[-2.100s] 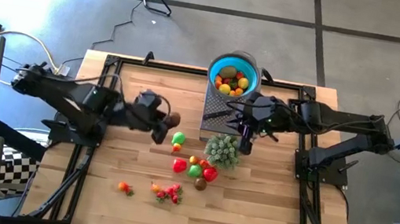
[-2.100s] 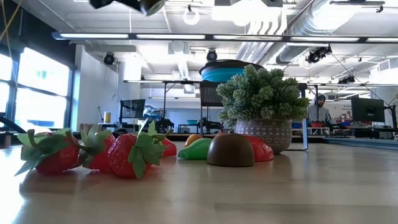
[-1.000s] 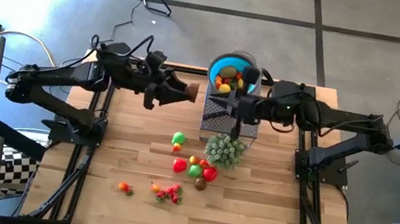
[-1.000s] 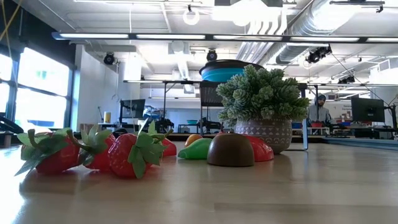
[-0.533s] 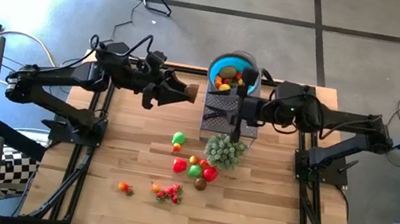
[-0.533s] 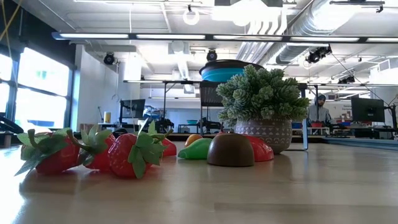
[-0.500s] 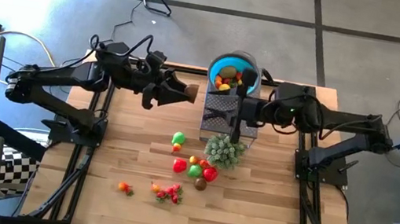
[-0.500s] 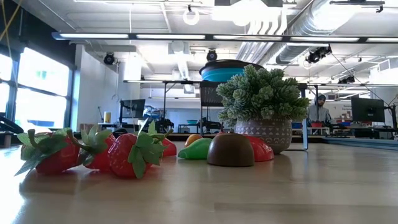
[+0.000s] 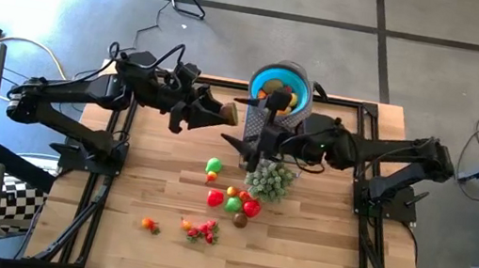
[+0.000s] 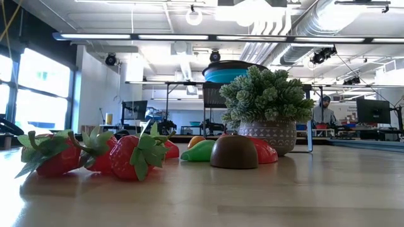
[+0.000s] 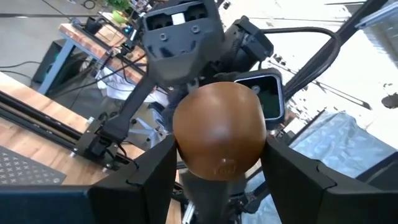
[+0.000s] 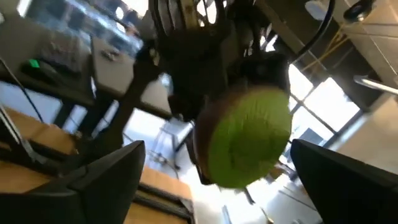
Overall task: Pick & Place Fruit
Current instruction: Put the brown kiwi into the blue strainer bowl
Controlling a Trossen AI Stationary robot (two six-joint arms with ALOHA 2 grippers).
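The left hand (image 9: 224,113) hangs above the desk (image 9: 317,250), just left of the blue bowl (image 9: 278,87), pinching a round brown fruit (image 11: 219,130) between its two dark fingers (image 11: 155,174). The cut green face of that fruit (image 12: 249,138) looks toward the right wrist camera.

The right hand (image 9: 253,136) sits just in front of the bowl, facing the left hand, with its fingers (image 12: 106,180) spread wide and nothing between them.

The bowl stands raised at the far edge of the desk and holds a pile of small fruit (image 9: 279,91), yellow, orange and brown. A bushy green plant in a pot (image 9: 269,178) stands in front of the bowl. Nearer than the plant, red, green and brown fruit (image 9: 234,200) lie loose on the desk, with a green one (image 9: 214,164) to the plant's left. Farther forward lie strawberries (image 10: 95,154) and a small orange fruit (image 9: 150,225).
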